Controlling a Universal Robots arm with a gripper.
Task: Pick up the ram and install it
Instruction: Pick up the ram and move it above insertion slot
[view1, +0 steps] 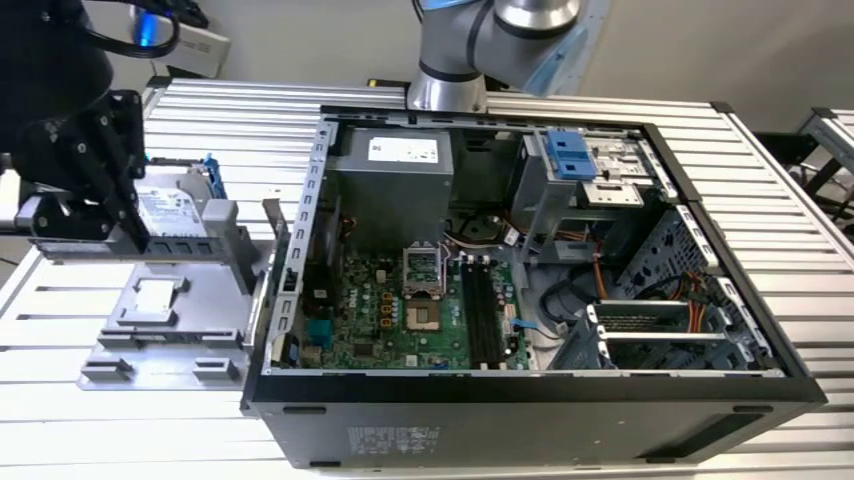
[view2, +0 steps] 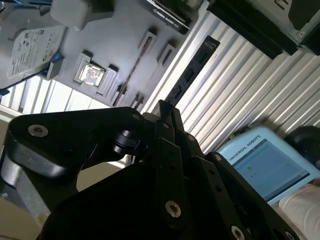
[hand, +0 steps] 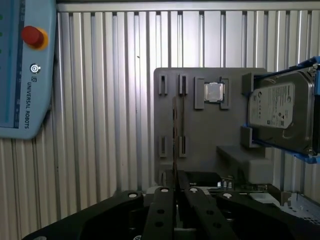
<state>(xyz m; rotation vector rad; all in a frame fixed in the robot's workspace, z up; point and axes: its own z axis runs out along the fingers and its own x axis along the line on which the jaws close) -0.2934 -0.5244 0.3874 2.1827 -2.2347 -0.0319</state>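
Pincer (hand: 176, 176): black linkage in the foreground of both wrist views. Its two fingers (hand: 162, 200) converge to a point and are clenched on the ram. In the exterior view it hangs above the grey tray, clear of it.

The ram (hand: 174, 125): a slim dark strip held on edge between the fingertips, above the grey tray (hand: 200, 165). In the first wrist view it runs in line with the pincer tips. In the second wrist view it shows as a dark strip against the slats, beyond the fingertips.

Processor chip (hand: 214, 92): a square silver part seated in a recess of the same tray, just beside the ram's far end.

Hard drive (hand: 280, 110): silver-labelled, in a blue frame, on the tray's other side, well apart from the ram.

Counter (hand: 100, 125): ribbed metal slats carrying the tray and, further off, a light-blue control pendant (hand: 25, 65) with a red button (hand: 32, 35).

Computer case (view1: 534, 400): it lies open on the counter, to the exterior view's right of the tray. It exposes the green motherboard (view1: 387, 310) and long black memory slots (view1: 483, 310).
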